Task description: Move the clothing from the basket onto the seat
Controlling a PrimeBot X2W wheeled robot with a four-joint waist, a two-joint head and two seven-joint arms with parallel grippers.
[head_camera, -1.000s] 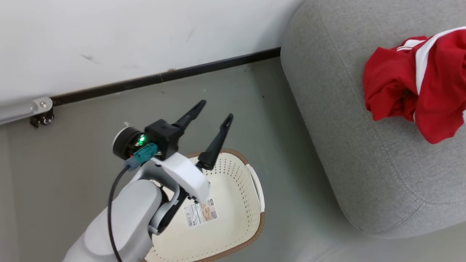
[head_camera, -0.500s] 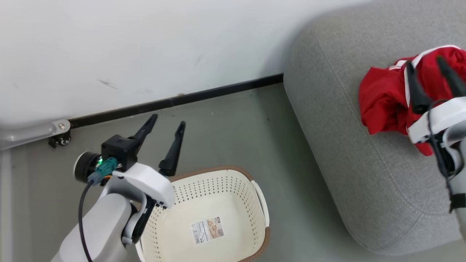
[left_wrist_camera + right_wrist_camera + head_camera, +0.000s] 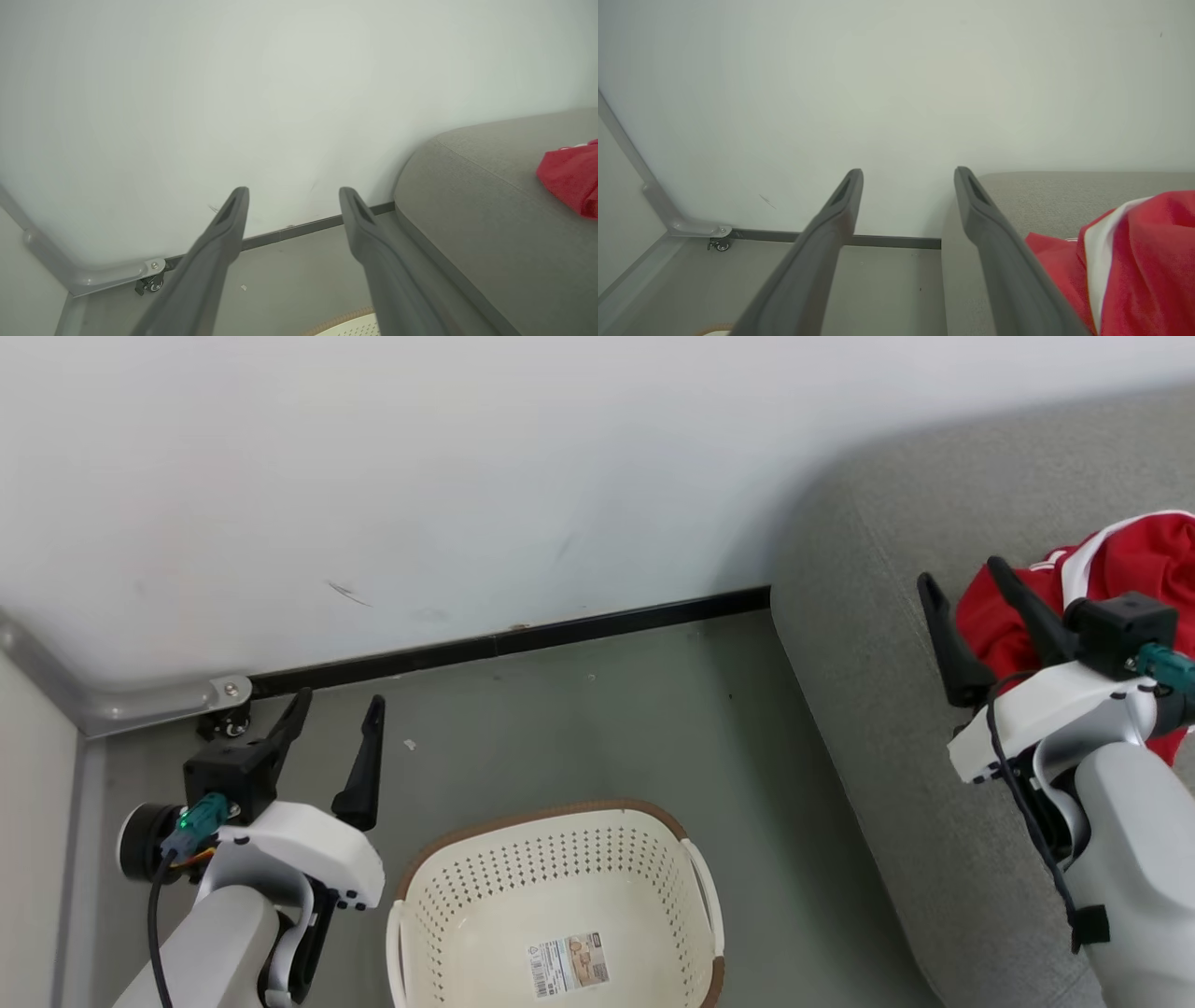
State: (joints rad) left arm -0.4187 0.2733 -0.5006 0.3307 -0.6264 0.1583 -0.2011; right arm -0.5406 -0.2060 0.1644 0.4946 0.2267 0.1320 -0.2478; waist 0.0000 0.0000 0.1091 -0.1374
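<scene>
Cream basket (image 3: 560,849) at bottom centre, bare where visible. Red clothing (image 3: 1134,555) lies on the grey sofa (image 3: 868,709) at the right edge, just right of the nearer right gripper (image 3: 962,571). Left gripper (image 3: 339,697) at lower left. Both jaws spread, empty.

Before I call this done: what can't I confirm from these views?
- Clothing: head view, cut off by the right edge and partly behind the right arm; how many pieces cannot be told.
- Basket: head view, near end cut off by the bottom edge; the wrist views show a rim sliver.
- Label in the basket: print too small to read.
- Seat: runs past the right edge in every view.
</scene>
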